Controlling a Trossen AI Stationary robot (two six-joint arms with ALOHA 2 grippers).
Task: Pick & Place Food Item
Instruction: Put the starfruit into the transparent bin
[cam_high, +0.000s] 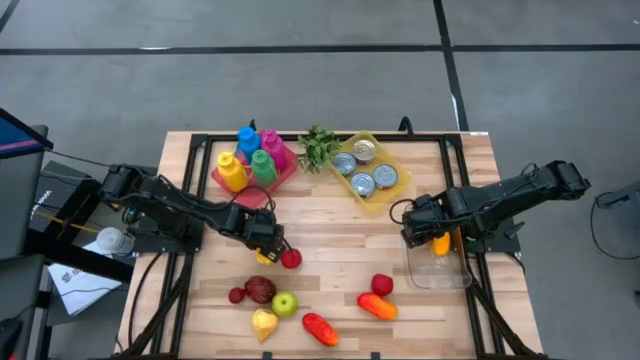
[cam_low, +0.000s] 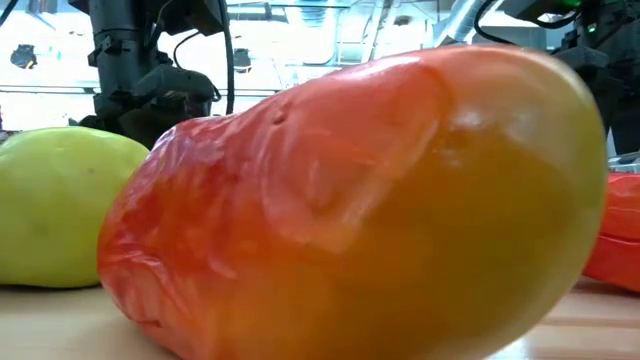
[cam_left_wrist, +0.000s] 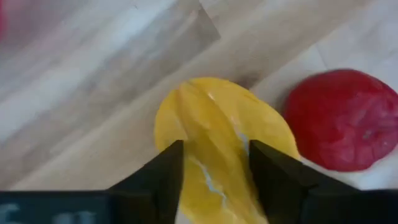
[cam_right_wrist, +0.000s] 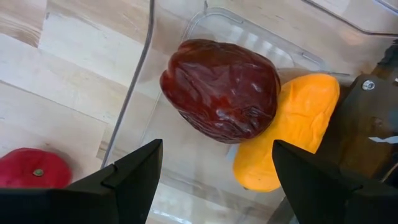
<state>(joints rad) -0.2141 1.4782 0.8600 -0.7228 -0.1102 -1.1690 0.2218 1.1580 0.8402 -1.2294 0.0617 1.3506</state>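
Left gripper (cam_left_wrist: 214, 171) clasping yellow fruit (cam_left_wrist: 221, 134), red fruit (cam_left_wrist: 345, 118) beside; no writing legible

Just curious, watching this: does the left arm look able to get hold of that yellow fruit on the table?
Probably yes. The left end effector is already down at the yellow fruit, one dark finger on each side. Nothing lies between them. The red fruit sits beside it, clear of the fingers.

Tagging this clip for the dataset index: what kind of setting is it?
Likely a robotics lab or test cell, not a kitchen: a wooden table on a grey tiled floor, with toy-like fruit, a tray of cans and coloured bottles laid out. The left gripper straddles a yellow food item.
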